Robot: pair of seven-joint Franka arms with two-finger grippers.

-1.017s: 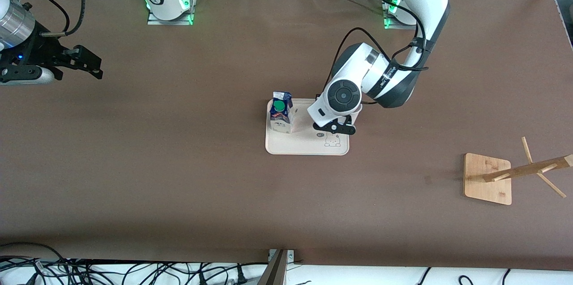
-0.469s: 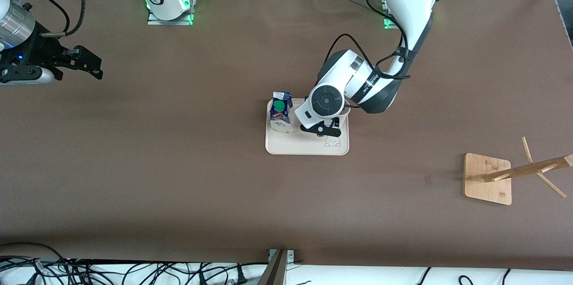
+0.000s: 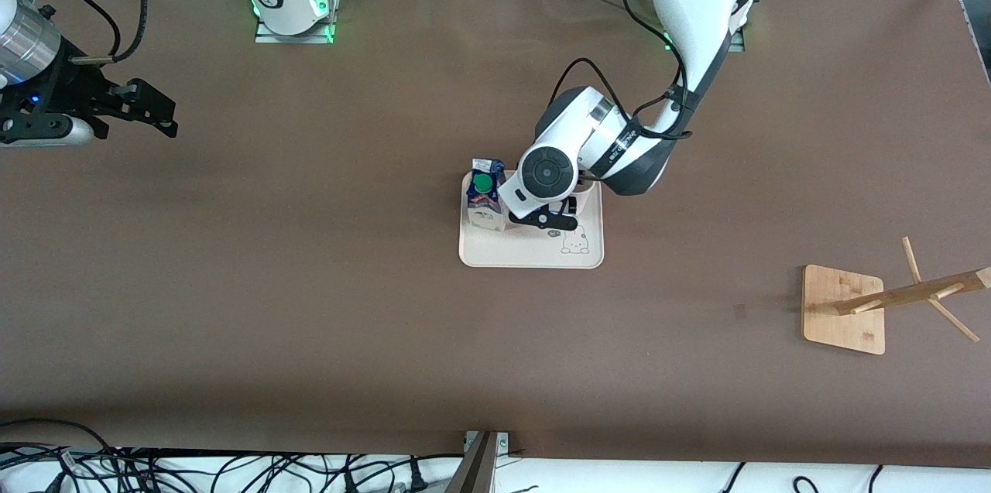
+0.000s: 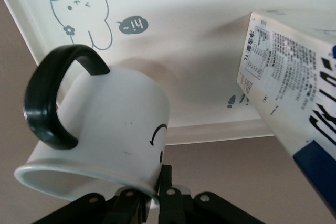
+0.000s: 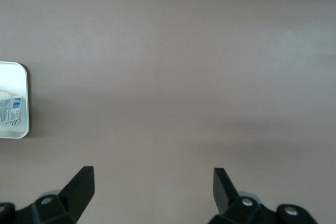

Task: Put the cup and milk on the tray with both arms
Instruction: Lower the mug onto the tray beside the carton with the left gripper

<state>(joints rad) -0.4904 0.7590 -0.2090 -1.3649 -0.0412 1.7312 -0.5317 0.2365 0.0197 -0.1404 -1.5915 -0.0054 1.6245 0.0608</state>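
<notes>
- Left wrist view shows the left pincer [image 4: 152, 195] clamped on the rim of the cup [image 4: 100, 140], over the tray [image 3: 534, 251] beside the milk [image 3: 485, 203], which stands on the tray.
- Cup placement looks under way; next likely calls for lowering and letting go clear of the carton.
- Right pincer [image 5: 152, 187] waits spread wide over the counter [image 3: 310, 307].

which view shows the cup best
The left wrist view: the cup fills it, black handle and part of the smiley face visible, rim pinched by the left gripper over the tray. In the front view the left arm hides nearly all of it. The right wrist view shows none of it.
</notes>
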